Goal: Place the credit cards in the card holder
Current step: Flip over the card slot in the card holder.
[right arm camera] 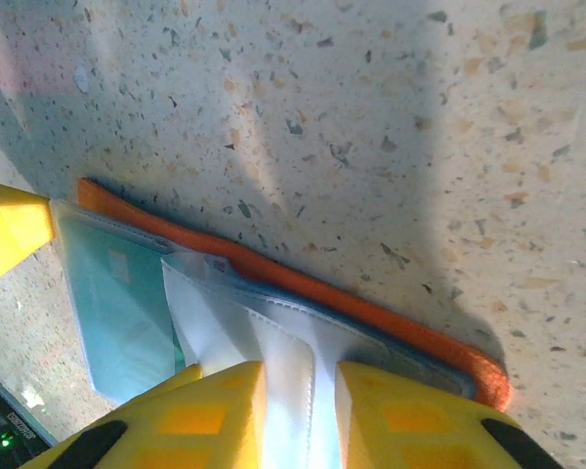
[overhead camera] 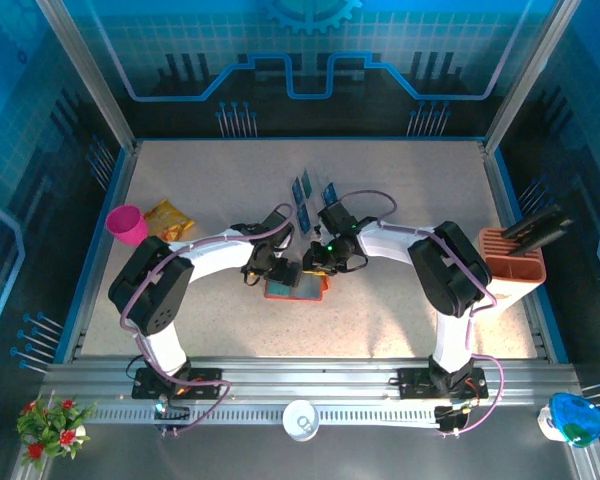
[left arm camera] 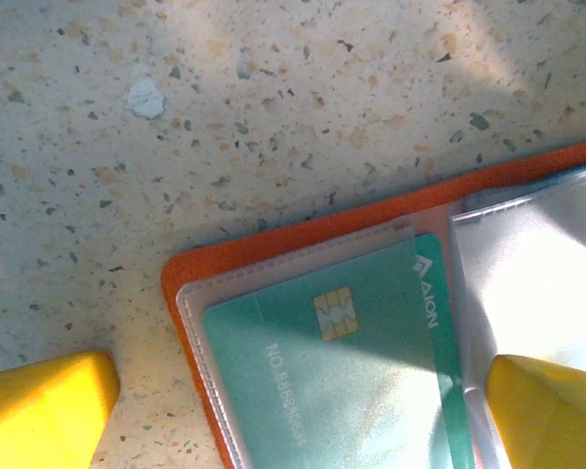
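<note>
The orange card holder (overhead camera: 294, 289) lies open on the speckled table between both grippers. A teal credit card (left arm camera: 352, 371) with a gold chip sits inside its clear left sleeve, and it shows too in the right wrist view (right arm camera: 117, 313). My left gripper (left arm camera: 298, 376) is wide open just above that card, one finger (left arm camera: 39, 410) over the table and the other over the sleeves. My right gripper (right arm camera: 298, 381) is part open over the holder's clear sleeve pages (right arm camera: 288, 342), above the orange cover (right arm camera: 371, 308). More blue credit cards (overhead camera: 306, 196) stand upright just behind the grippers.
A pink cup (overhead camera: 127, 224) and a yellow snack bag (overhead camera: 170, 218) sit at the left. An orange-and-white slotted box (overhead camera: 512, 262) stands at the right edge. A white cup (overhead camera: 301, 419), a small plant (overhead camera: 50, 425) and a blue object (overhead camera: 577, 420) rest on the near rail.
</note>
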Controlling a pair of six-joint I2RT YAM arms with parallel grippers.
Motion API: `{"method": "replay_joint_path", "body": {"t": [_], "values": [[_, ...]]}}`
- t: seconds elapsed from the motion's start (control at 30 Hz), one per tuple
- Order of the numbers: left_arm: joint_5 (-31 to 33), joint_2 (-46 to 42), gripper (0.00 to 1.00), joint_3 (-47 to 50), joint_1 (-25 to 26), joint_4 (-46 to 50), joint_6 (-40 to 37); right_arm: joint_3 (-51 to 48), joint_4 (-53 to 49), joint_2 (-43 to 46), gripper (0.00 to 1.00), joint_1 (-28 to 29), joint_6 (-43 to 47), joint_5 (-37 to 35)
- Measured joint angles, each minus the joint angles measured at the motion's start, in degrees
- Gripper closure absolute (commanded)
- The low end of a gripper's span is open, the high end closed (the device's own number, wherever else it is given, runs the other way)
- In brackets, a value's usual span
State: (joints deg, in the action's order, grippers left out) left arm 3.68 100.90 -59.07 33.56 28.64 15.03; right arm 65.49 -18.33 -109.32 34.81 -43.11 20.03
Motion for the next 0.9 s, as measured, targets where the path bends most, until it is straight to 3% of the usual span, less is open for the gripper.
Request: {"method": "replay_joint_path", "body": {"t": [0.43, 0.9], "values": [[1.05, -4.24, 0.01, -0.07, -1.42, 3.21, 2.97, 2.47, -0.83, 0.02, 0.72, 0.52, 0.00, 1.42], [-1.40, -13.88, 0.01, -1.99, -14.10, 2.75, 11.34, 7.17, -1.79, 0.57, 0.62, 5.09, -0.42, 2.80]]}}
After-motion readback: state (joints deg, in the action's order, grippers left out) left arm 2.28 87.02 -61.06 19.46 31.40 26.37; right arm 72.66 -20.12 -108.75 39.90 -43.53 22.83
